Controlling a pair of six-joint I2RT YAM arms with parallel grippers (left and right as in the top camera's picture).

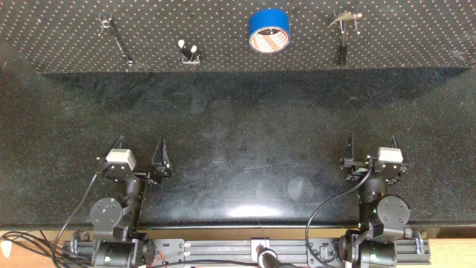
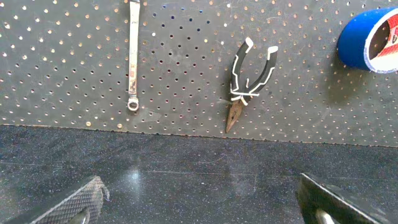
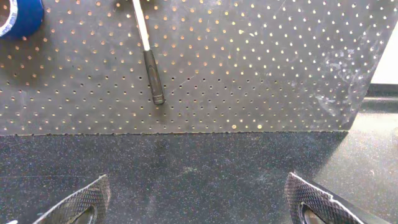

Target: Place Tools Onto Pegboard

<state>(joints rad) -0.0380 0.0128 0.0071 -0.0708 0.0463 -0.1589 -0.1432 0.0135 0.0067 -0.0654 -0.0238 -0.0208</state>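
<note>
On the black pegboard (image 1: 223, 52) hang a wrench (image 1: 117, 39), pliers (image 1: 189, 52), a roll of blue tape (image 1: 269, 31) and a hammer (image 1: 344, 31). In the left wrist view the wrench (image 2: 133, 56), the black-and-white pliers (image 2: 247, 81) and the blue tape (image 2: 370, 40) hang on the board. The hammer's handle (image 3: 149, 59) and the tape's edge (image 3: 18, 17) appear in the right wrist view. My left gripper (image 1: 141, 160) rests near the table's front left, open and empty. My right gripper (image 1: 370, 155) sits at the front right, open with nothing between its fingers.
The dark speckled worktop (image 1: 245, 141) stretches between the arms and the pegboard. The pegboard's right end (image 3: 357, 93) stops short of a pale wall. Cables (image 1: 30, 246) run along the arms' base rail at the front.
</note>
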